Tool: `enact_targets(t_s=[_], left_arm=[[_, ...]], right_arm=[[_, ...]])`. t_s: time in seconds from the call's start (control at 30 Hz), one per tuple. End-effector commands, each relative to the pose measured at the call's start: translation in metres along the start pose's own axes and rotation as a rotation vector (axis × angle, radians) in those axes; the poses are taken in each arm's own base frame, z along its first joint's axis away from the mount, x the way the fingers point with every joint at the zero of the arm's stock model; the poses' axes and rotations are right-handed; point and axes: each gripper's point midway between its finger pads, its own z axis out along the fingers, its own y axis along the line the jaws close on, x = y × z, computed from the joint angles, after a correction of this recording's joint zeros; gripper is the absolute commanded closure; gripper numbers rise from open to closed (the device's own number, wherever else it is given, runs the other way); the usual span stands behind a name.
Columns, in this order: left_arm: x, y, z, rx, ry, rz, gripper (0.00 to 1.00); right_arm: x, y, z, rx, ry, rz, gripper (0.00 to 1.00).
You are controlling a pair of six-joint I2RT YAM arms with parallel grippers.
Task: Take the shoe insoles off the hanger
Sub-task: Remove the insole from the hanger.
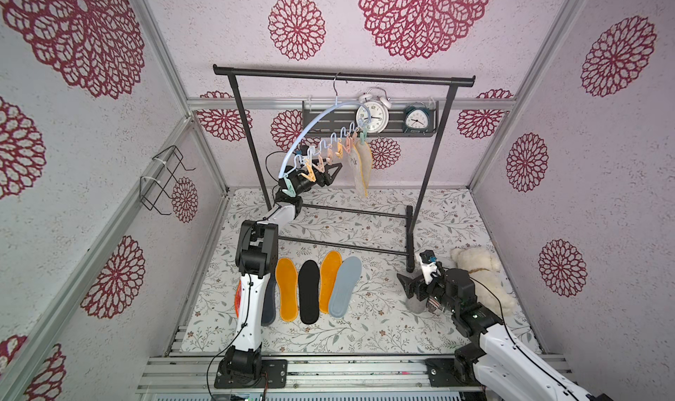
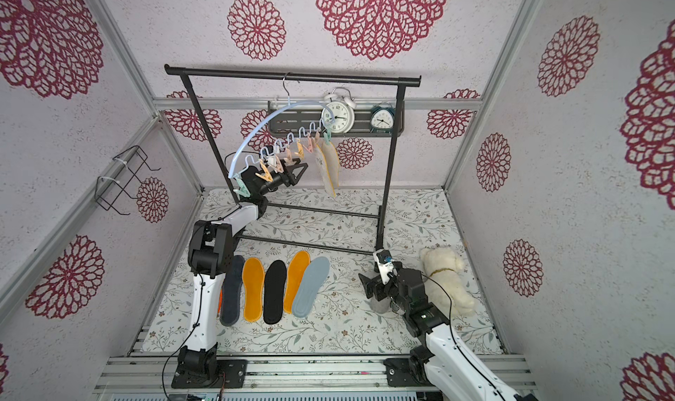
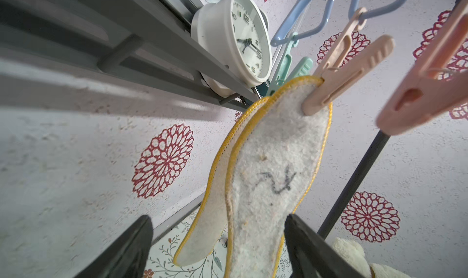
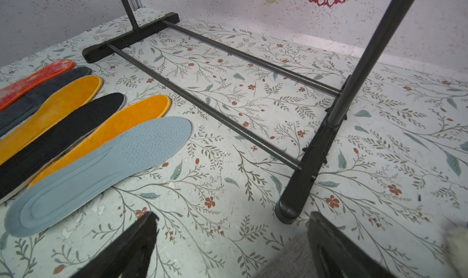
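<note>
Hanging by its hook from the black garment rack, the hanger tilts, its low end down by the left jaws. Two pale-backed insoles with yellow edging dangle from its high end. The nearer insole is pinched by a pink clothespin, the one behind it by a mint clothespin. The left jaws stand wide apart, holding nothing, aimed at that pair from close by, with empty clothespins dangling around them. Behind the pair, a grey wall shelf carries a white alarm clock and a dark teal clock.

On the table six more lie in a row: orange-red insole, dark grey insole, yellow insole, black insole, second yellow insole, blue-grey insole. The right jaws, wide and empty, hover low over a grey felt roll beside the rack, a cream plush toy just behind.

The white clock's dial shows plain numerals. A dark scribble on the nearer insole's back cannot be read.
</note>
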Motion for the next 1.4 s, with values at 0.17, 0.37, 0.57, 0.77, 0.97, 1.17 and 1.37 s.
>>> enact_targets(t_s=[0.17,0.37,0.57,0.77,0.97,1.17,1.37], left_arm=[[0.015,-0.022,0.031,0.100,0.044,0.024,0.16],[0.027,-0.010,0.047,0.095,0.042,0.020,0.17],[0.039,-0.018,0.057,0.142,0.053,0.021,0.17],[0.047,-0.039,0.067,0.196,0.059,0.004,0.23],[0.052,-0.052,0.072,0.227,0.072,0.000,0.31],[0.047,-0.069,0.074,0.270,0.069,-0.020,0.46],[0.040,-0.085,0.078,0.298,0.051,-0.020,0.61]], right_arm=[[-0.018,0.008,0.000,-0.054,-0.016,-0.014,0.05],[-0.020,0.015,0.003,-0.098,0.002,-0.005,0.05],[-0.021,0.018,0.002,-0.116,0.014,-0.003,0.05],[-0.019,0.019,0.000,-0.124,0.024,0.002,0.05],[-0.020,0.022,0.001,-0.140,0.022,0.005,0.05],[-0.021,0.022,0.002,-0.143,0.014,0.007,0.05],[-0.022,0.022,0.004,-0.145,0.005,0.010,0.06]])
